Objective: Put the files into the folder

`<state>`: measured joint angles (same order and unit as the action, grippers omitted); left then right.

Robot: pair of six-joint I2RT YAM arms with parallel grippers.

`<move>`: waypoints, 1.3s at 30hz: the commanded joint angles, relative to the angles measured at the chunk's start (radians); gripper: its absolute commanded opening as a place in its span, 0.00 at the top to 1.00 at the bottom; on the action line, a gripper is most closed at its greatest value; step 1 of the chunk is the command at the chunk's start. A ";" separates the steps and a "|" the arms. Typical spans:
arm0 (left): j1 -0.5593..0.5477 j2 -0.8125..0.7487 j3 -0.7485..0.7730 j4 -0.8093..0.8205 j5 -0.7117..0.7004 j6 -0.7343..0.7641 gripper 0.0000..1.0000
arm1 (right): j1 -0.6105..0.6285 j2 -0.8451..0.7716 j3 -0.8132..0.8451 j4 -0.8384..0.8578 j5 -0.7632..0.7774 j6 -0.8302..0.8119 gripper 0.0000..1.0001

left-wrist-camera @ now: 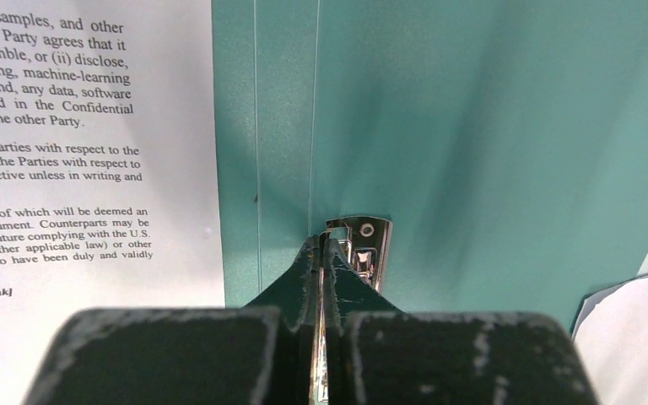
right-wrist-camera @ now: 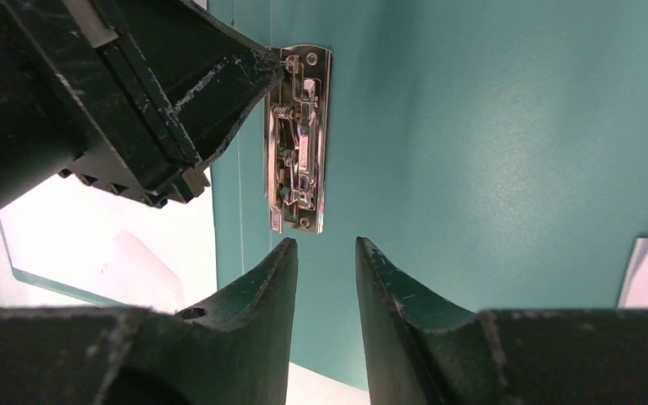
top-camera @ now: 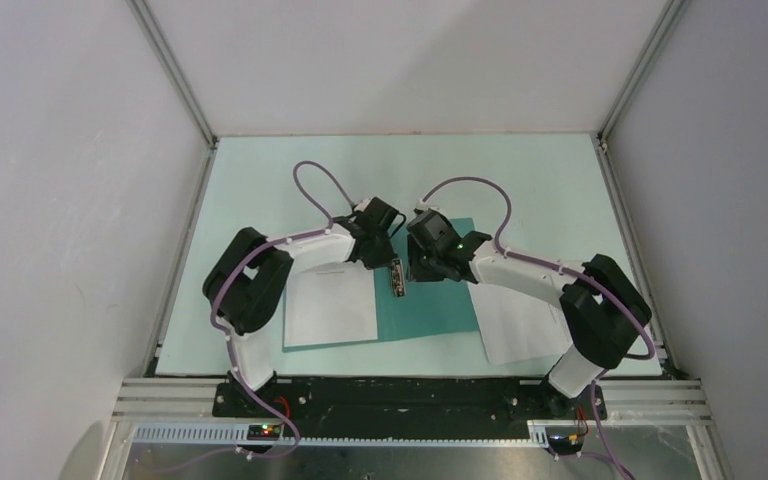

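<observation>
1. Two files show, both white sheets. The first file (top-camera: 330, 305) lies flat on the left half of the open folder (top-camera: 425, 315), its right edge just beside the spine creases and its block of black print readable from the left wrist view.
2. The second file (top-camera: 520, 325) lies off to the right on the table (top-camera: 260, 180), partly under the right arm, with one corner overlapping the folder's right edge.
3. The folder is spread flat, teal inside up, at the middle of the table. Its metal clip (right-wrist-camera: 298, 139) sits along the spine.
4. The left gripper (left-wrist-camera: 321, 246) has its jaws pressed together, tips touching one end of the clip (whether the clip's thin lever is pinched between them, I cannot tell).
5. The right gripper (right-wrist-camera: 325, 245) hovers just short of the clip's other end, jaws narrowly apart with nothing between them.
</observation>
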<state>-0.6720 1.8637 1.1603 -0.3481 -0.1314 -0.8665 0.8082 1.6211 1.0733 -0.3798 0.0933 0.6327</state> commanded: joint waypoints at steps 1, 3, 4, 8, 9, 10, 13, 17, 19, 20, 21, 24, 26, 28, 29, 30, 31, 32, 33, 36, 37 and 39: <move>0.000 -0.065 -0.039 -0.034 -0.026 -0.074 1.00 | 0.027 0.045 0.008 0.050 0.002 -0.001 0.64; 0.000 -0.085 -0.037 -0.029 -0.007 -0.067 1.00 | 0.032 0.059 0.008 0.050 0.009 0.008 0.64; 0.002 -0.096 -0.033 -0.029 -0.003 -0.051 0.95 | 0.031 0.066 0.007 0.051 0.010 0.008 0.64; 0.008 -0.123 0.001 -0.029 0.015 -0.003 0.76 | 0.031 0.072 0.008 0.051 0.016 0.007 0.64; 0.011 -0.126 0.016 -0.029 0.011 0.014 0.71 | 0.031 0.074 0.007 0.043 0.019 0.008 0.64; 0.013 -0.122 0.019 -0.029 0.008 0.016 0.70 | 0.032 0.076 0.007 0.039 0.019 0.009 0.64; 0.018 -0.092 0.028 -0.029 0.018 0.020 0.70 | 0.034 0.085 0.008 0.029 0.021 0.014 0.65; 0.019 -0.038 0.040 -0.029 0.008 0.023 0.72 | 0.038 0.082 0.008 0.022 0.017 0.016 0.65; 0.019 -0.018 0.038 -0.028 -0.001 0.020 0.73 | 0.037 0.076 0.007 0.019 0.015 0.016 0.65; 0.019 -0.016 0.032 -0.027 -0.004 0.018 0.73 | 0.037 0.072 0.007 0.017 0.015 0.014 0.65; 0.018 -0.015 0.028 -0.027 -0.010 0.016 0.74 | 0.037 0.071 0.008 0.015 0.015 0.014 0.65; 0.017 -0.018 0.007 -0.022 -0.015 0.013 0.75 | 0.037 0.077 0.007 0.014 0.011 0.011 0.65; 0.018 -0.018 0.000 -0.018 -0.014 0.010 0.75 | 0.038 0.083 0.007 0.016 0.010 0.012 0.65; 0.017 -0.015 -0.006 -0.016 -0.009 0.005 0.77 | 0.038 0.088 0.007 0.019 0.007 0.014 0.65; 0.018 -0.017 -0.008 -0.014 -0.007 0.002 0.77 | 0.039 0.089 0.008 0.022 0.006 0.015 0.65; 0.018 -0.018 -0.015 -0.010 -0.006 -0.002 0.79 | 0.039 0.091 0.008 0.025 0.002 0.016 0.65; 0.017 -0.021 -0.021 -0.008 -0.005 -0.004 0.80 | 0.038 0.092 0.007 0.030 0.002 0.015 0.65; 0.017 -0.023 -0.026 -0.007 -0.005 -0.008 0.80 | 0.036 0.096 0.007 0.033 0.000 0.014 0.65; 0.017 -0.032 -0.029 -0.001 -0.002 -0.008 0.80 | 0.035 0.098 0.007 0.037 -0.001 0.014 0.65; 0.018 -0.057 -0.057 0.012 -0.001 -0.015 0.77 | 0.032 0.107 0.007 0.039 -0.001 0.013 0.65; 0.019 -0.066 -0.062 0.017 0.000 -0.013 0.76 | 0.032 0.113 0.007 0.040 -0.001 0.012 0.65; 0.019 -0.076 -0.070 0.022 0.004 -0.013 0.75 | 0.029 0.118 0.008 0.040 -0.002 0.011 0.65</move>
<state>-0.6548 1.8351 1.1175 -0.3260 -0.1207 -0.8734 0.8406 1.7229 1.0733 -0.3637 0.0883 0.6365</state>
